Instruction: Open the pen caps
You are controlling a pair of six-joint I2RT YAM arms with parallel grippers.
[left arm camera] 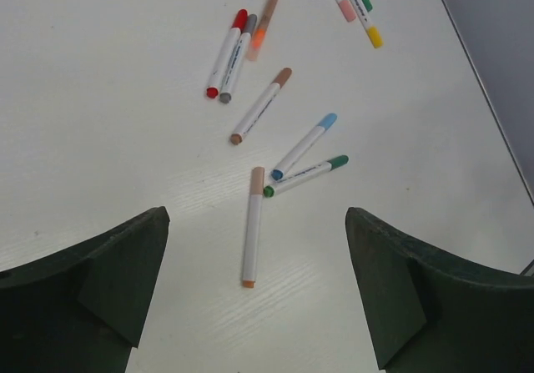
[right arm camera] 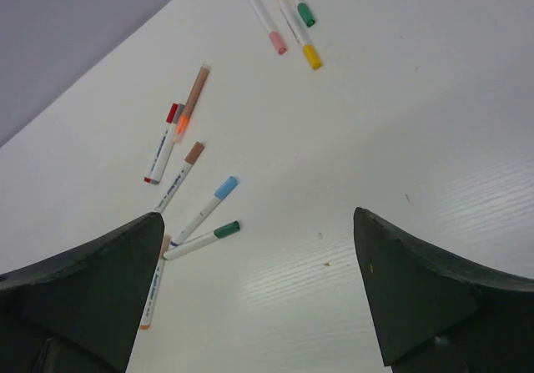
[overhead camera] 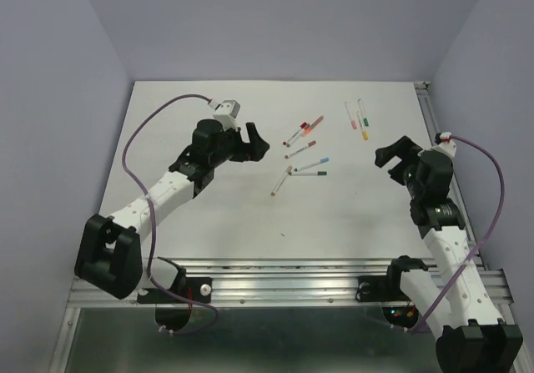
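The right pincer's finger (right arm camera: 83,289) hid part of one pen (right arm camera: 153,289); the far-right pens (left arm camera: 368,24) ran out of frame. The left pincer (overhead camera: 257,142) and right pincer (overhead camera: 390,153) gaped wide, empty, over the bench (overhead camera: 209,214).

Overhead and both low, forward-facing wrist views share the pens (left arm camera: 252,235).

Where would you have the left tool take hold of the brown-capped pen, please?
Grip the brown-capped pen mid-barrel, the left tool descending from above across its width: it lies flat with bare table on both sides, leaving the cap free.
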